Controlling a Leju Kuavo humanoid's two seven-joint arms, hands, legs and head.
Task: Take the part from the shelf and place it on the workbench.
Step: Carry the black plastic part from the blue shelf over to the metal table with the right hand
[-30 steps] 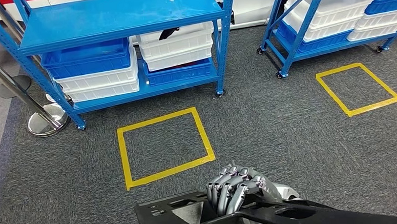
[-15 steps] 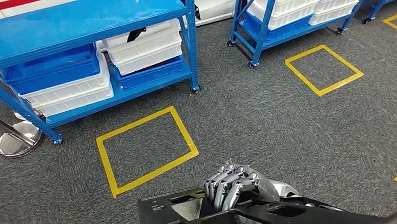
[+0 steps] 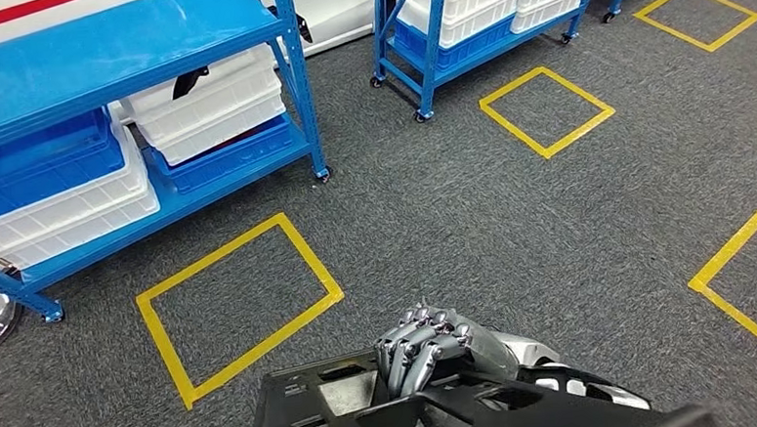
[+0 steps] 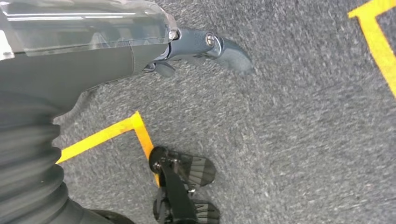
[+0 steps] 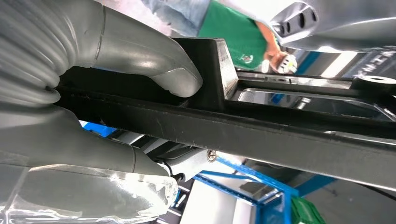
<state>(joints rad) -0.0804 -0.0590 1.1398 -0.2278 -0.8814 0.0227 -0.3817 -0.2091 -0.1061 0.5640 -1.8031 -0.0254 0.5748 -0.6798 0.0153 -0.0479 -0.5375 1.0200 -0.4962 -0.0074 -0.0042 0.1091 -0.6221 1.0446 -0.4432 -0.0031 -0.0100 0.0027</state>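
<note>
While we hold the black part low in front of our body, the right robot hand grips its frame with fingers curled over one bar. Its long axis runs across us. The left robot hand hangs over the carpet, open and empty. No bench is visible, so we judge the carrying continues.

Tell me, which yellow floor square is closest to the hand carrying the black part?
The square just ahead-left of the right hand holding the part, in front of the near blue shelf. The others lie farther off to the right.
</note>
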